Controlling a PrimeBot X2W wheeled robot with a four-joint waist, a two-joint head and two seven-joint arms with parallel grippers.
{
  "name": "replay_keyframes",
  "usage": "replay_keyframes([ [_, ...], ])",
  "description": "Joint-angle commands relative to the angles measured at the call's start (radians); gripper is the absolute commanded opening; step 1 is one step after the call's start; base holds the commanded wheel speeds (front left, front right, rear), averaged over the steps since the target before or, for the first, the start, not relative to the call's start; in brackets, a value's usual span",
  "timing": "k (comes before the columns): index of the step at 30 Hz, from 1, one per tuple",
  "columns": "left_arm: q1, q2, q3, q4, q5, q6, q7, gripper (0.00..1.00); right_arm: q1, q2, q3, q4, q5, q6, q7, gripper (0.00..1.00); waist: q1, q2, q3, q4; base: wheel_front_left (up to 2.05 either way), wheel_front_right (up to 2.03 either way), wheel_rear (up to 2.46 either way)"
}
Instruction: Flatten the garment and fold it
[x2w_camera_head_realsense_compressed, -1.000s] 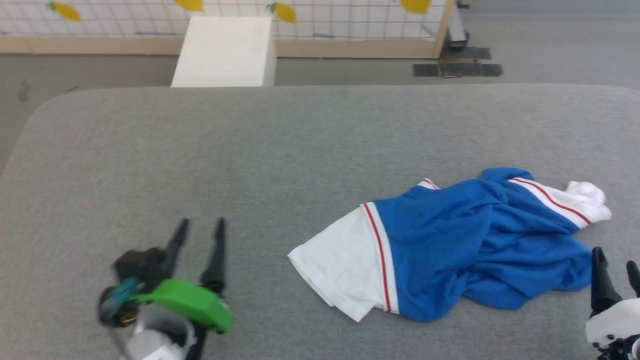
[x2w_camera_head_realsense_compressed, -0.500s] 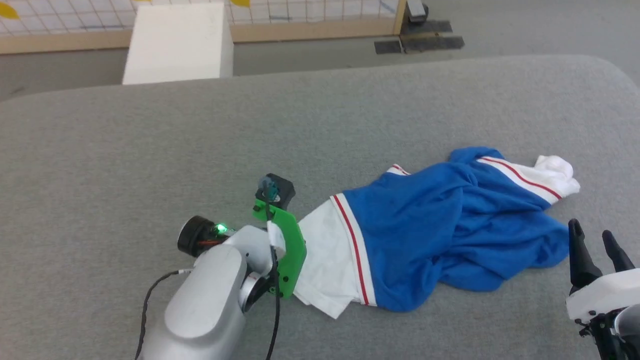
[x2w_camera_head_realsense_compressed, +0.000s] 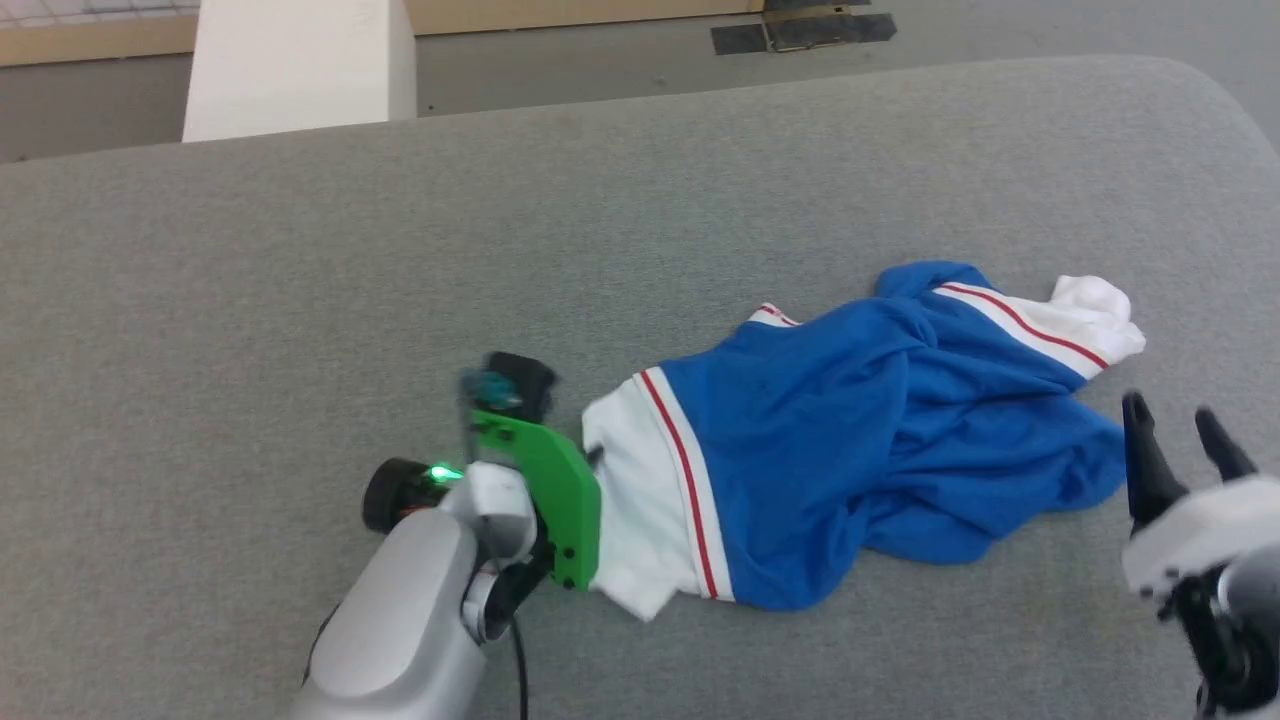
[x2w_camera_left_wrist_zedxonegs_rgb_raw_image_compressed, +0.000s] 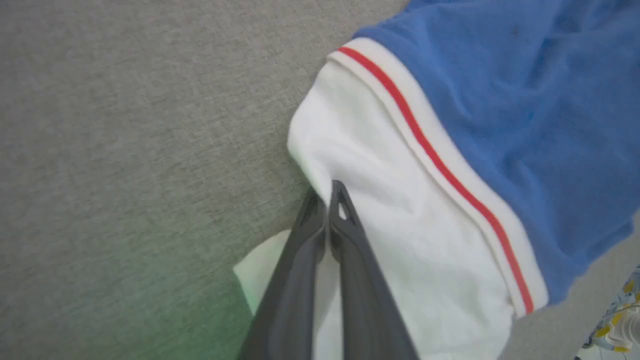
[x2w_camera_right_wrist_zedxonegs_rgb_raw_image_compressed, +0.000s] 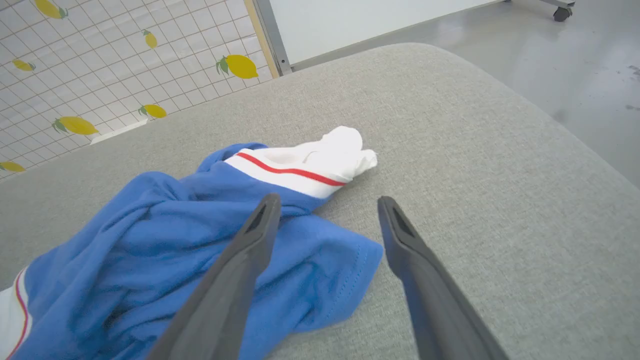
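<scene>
Crumpled bright blue soft-fabric T-shirt lies on grey padded surface, 4 o'clock of centre. Light, limp, likely stretches when pulled. At shirt's 9 o'clock, left gripper pinched on white sleeve edge; at 4 o'clock, right gripper hovers, fingers apart, blue hem best hold.

garment: crumpled bright blue t-shirt on the grey surface, body rumpled in folds; one white, red-striped sleeve lies flat at its left end, the other bunched at its right.

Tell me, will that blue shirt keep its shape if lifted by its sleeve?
Probably not: the garment lies crumpled in soft folds, so it should droop. It looks thin and light. On the grey fabric surface it may drag.
</scene>
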Motion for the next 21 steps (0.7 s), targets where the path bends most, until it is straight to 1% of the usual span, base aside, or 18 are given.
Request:
replay_keyframes([
  [1,0.027,0.003,0.029,-0.036,-0.018,0.015,-0.047,0.00,-0.048,0.000,0.002,-0.018,-0.023,-0.001,0.044,1.00,0.0000,-0.0001,-0.001,0.017,0.00,0.00,0.00],
  [4,0.067,0.010,0.081,-0.143,-0.041,0.043,-0.118,0.00,-0.120,-0.005,0.002,-0.032,-0.090,-0.001,0.165,1.00,0.0000,-0.0001,0.007,0.034,0.00,0.00,0.00],
  [6,0.105,0.012,0.104,-0.226,-0.060,0.057,-0.138,0.00,-0.181,-0.037,0.007,-0.012,-0.125,-0.001,0.271,1.00,0.0000,-0.0001,0.020,0.047,0.00,0.00,0.00],
  [9,0.168,0.011,0.108,-0.343,-0.084,0.067,-0.127,0.00,-0.273,-0.090,0.010,0.046,-0.176,-0.001,0.416,1.00,0.0000,-0.0001,0.047,0.072,0.00,0.00,0.00],
  [13,0.216,0.013,0.088,-0.446,-0.094,0.074,-0.090,0.00,-0.370,-0.129,-0.003,0.123,-0.238,-0.001,0.555,1.00,0.0000,-0.0001,0.097,0.102,0.00,0.00,0.00],
  [16,0.231,0.014,0.071,-0.492,-0.096,0.076,-0.068,0.00,-0.413,-0.146,-0.018,0.166,-0.301,-0.001,0.612,1.00,0.0000,-0.0001,0.138,0.124,0.00,0.00,0.00],
  [21,0.241,0.029,0.053,-0.541,-0.091,0.075,-0.041,0.00,-0.460,-0.145,-0.050,0.213,-0.383,-0.001,0.647,1.00,0.0000,-0.0001,0.196,0.145,0.00,0.00,0.00],
])
